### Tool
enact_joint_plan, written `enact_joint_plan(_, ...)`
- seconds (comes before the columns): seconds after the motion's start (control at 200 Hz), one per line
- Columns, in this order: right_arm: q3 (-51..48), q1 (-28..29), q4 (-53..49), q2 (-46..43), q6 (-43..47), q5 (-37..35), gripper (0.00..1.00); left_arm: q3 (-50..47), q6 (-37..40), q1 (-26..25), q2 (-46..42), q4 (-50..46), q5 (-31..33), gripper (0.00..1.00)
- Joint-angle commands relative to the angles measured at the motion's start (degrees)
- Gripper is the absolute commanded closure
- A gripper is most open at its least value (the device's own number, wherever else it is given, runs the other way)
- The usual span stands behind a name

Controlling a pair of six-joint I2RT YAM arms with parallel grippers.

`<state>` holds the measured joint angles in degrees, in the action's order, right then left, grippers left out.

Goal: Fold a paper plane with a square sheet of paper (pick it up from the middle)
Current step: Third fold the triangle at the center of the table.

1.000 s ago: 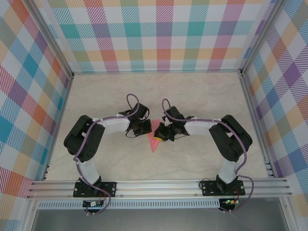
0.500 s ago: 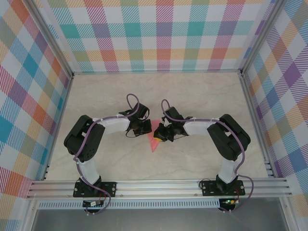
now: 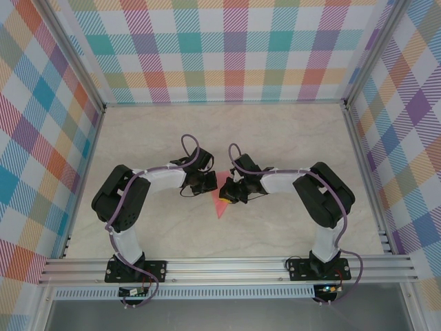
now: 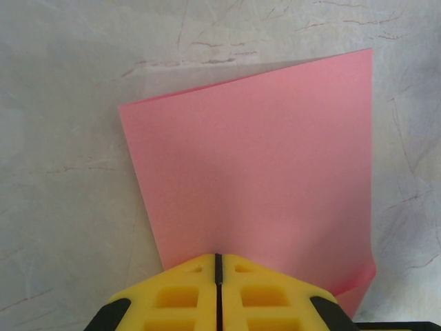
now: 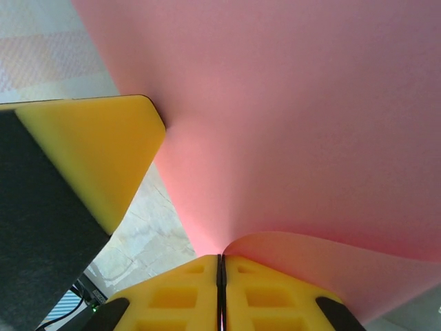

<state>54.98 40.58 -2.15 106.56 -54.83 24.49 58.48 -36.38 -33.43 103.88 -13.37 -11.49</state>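
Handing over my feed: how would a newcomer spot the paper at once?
On the pale marbled table, look to the middle. There the left pincer and right pincer meet, each shut on the sheet of paper, the only salmon-pink thing on that surface.

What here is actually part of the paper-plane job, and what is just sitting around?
Part of the job:
- pink paper
- left gripper, pinched shut on the paper
- right gripper, pinched shut on the paper too

Just surroundings:
- table
- checked walls
- metal rail at the near edge
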Motion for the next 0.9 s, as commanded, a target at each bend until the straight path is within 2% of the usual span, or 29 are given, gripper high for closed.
enact_joint_plan(0.0,1.4,0.4,0.3,0.8,0.9,0.5,0.9,0.4,0.6,0.5,2.2,-1.1,-0.6,0.93)
enact_joint_plan(0.895,2.1,0.4,1.2,2.6,1.8,1.1,0.91,0.4,0.5,0.5,2.5,-0.9,-1.2,0.93)
